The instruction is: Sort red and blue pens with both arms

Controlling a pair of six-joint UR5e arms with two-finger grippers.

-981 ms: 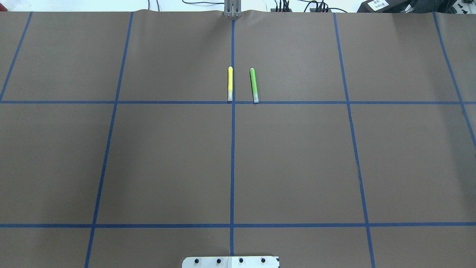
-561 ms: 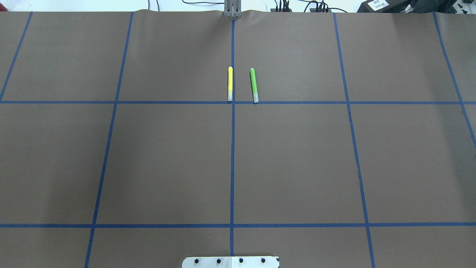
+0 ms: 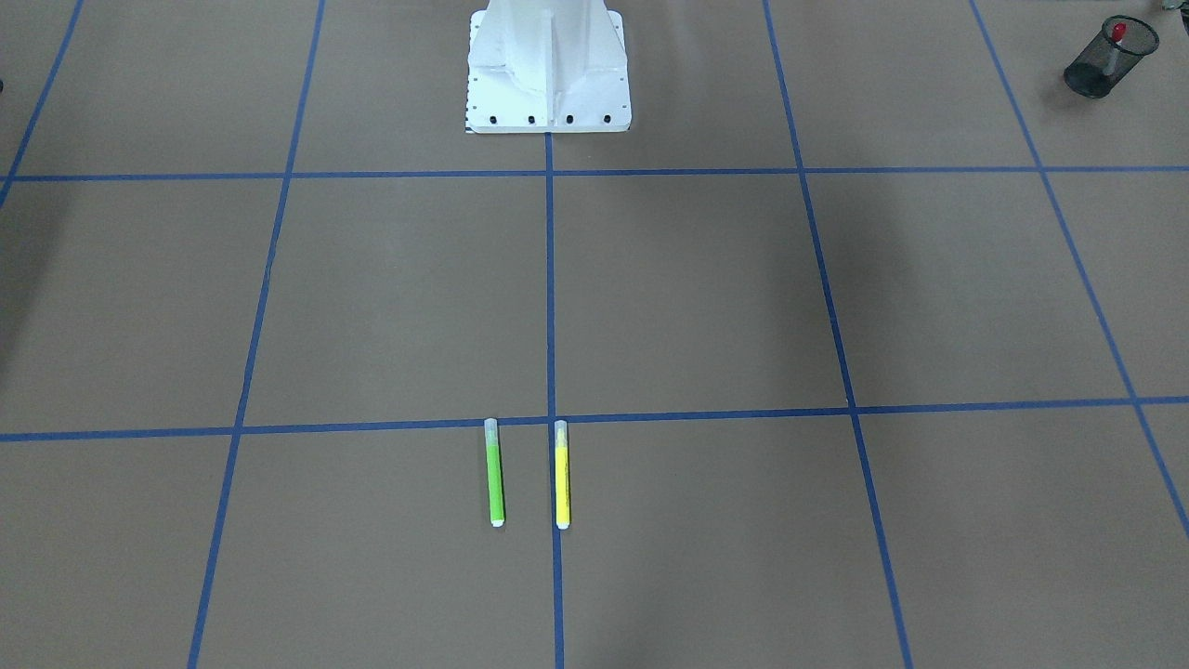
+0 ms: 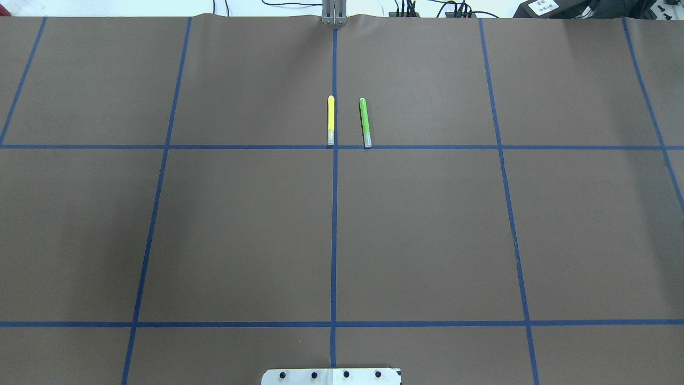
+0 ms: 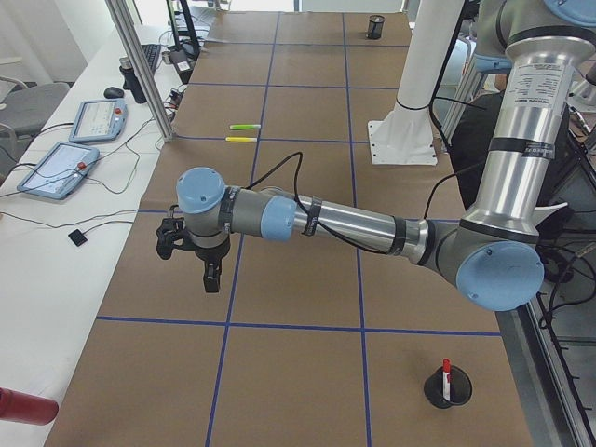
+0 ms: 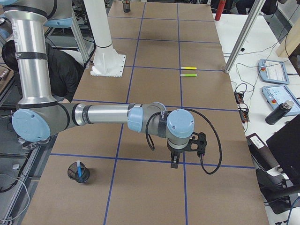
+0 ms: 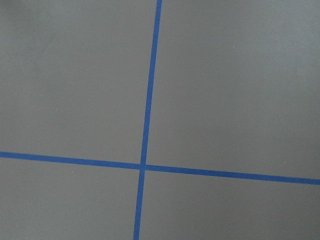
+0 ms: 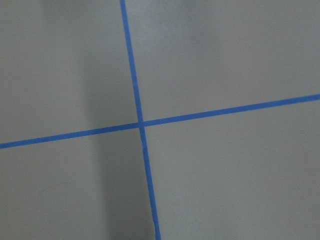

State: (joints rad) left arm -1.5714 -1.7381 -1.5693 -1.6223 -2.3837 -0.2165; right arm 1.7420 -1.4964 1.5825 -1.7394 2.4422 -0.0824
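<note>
The red pen (image 3: 1117,33) stands red end up in a black mesh cup (image 3: 1105,67) at the table's end on my left; the exterior left view shows that red pen (image 5: 446,371) too. The blue pen (image 6: 79,170) stands in a second mesh cup (image 6: 76,174) at the end on my right. My left gripper (image 5: 212,284) hangs over bare brown paper, away from both cups and holding nothing I can see. My right gripper (image 6: 173,163) hangs likewise above a blue tape line. I cannot tell whether either is open or shut. Both wrist views show only paper and tape crossings.
A yellow marker (image 4: 331,120) and a green marker (image 4: 365,122) lie side by side at the middle far part of the table. The white robot pedestal (image 3: 548,74) stands at the near edge. A person in dark clothes (image 6: 61,70) sits behind the robot.
</note>
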